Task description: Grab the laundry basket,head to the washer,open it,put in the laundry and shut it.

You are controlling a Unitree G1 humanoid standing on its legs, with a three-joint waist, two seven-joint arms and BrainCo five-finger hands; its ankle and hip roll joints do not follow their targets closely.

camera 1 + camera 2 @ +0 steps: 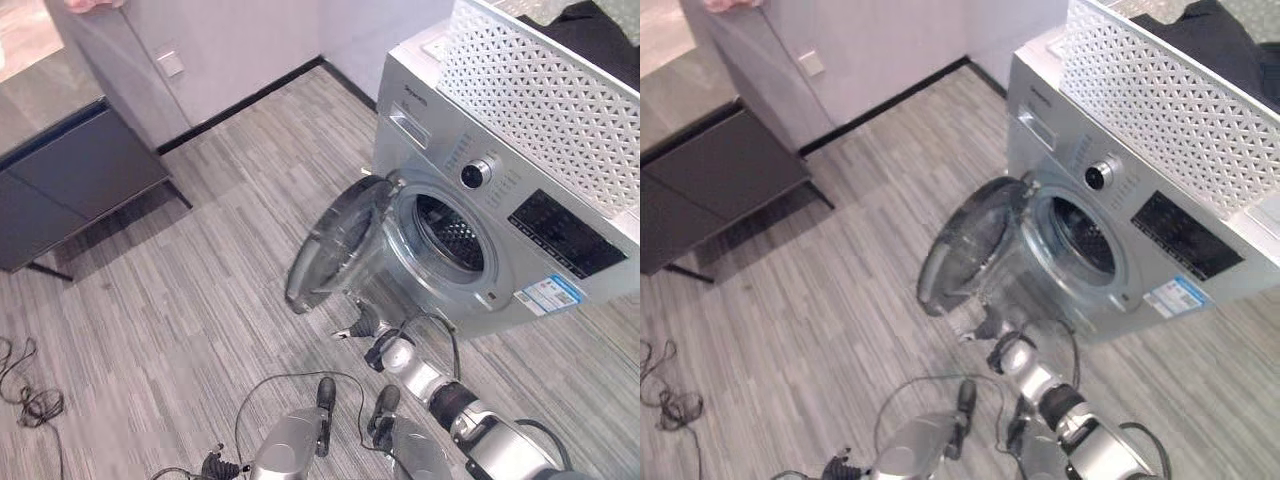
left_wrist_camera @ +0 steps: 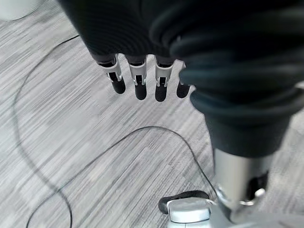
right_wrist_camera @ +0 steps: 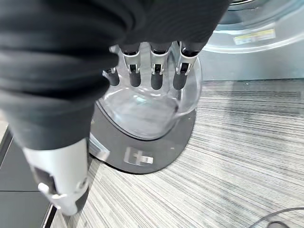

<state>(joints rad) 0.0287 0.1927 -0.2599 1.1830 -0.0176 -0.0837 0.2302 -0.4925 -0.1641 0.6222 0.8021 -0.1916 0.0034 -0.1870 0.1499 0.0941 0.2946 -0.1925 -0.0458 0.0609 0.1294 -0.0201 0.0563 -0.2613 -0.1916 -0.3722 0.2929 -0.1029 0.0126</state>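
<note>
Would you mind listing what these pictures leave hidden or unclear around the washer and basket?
- Laundry basket on the washer: cut off by the eye views' top and right edges; only part of the dark laundry shows.
- Drum: its depth is dark, so its contents cannot be told.
- Door: its handle is not discernible.

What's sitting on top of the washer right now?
A white perforated laundry basket rests on the washer, with dark laundry showing over its rim. The basket's walls hide whatever lies deeper inside.
</note>
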